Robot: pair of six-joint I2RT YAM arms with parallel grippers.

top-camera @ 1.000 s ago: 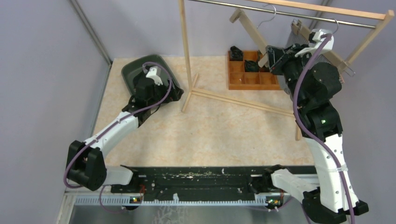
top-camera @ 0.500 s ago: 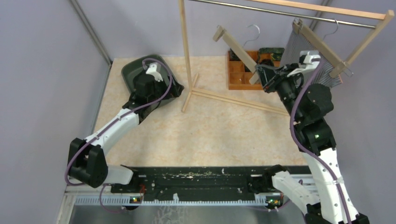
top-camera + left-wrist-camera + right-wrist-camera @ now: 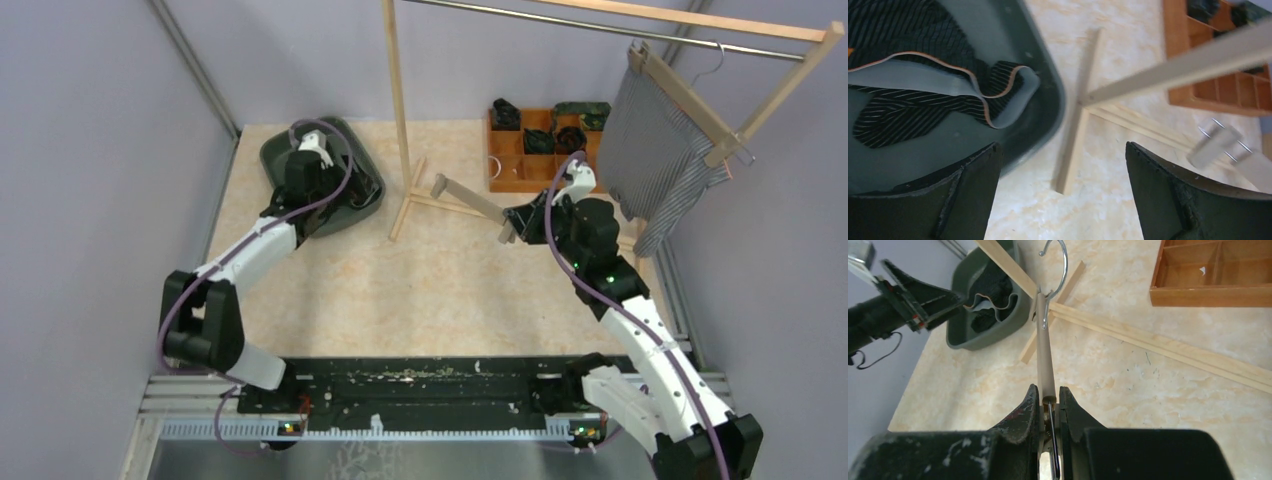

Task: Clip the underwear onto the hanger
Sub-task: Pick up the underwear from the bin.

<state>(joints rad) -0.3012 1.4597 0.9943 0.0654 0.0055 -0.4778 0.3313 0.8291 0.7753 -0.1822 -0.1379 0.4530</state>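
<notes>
- Beige marbled surface [image 3: 450,290] fenced by pale grey walls, with a wooden rack [image 3: 397,110] standing toward the far side, its feet splayed across the surface.
- At the far left sits a dark green tray [image 3: 268,160]. The underwear [image 3: 893,125], black with thin pale stripes and an orange-edged grey waistband, lies crumpled inside it.
- My left tool [image 3: 1060,165] hangs over the near right corner of that tray, fingers spread wide and holding nothing. It is not touching the underwear.
- My right tool [image 3: 1049,395] is clamped tight on one end of a wooden hanger [image 3: 1044,340]. The bar points away from me toward the tray, and its metal hook curls up at the far end of my wrist view.
- The hanger is held above the surface near the rack's foot, well apart from the underwear.
- Behind it, an orange wooden divided box [image 3: 520,180] holds dark bundles.
- A grey striped garment [image 3: 650,140] hangs from a second hanger on the rack's rail, far right.
</notes>
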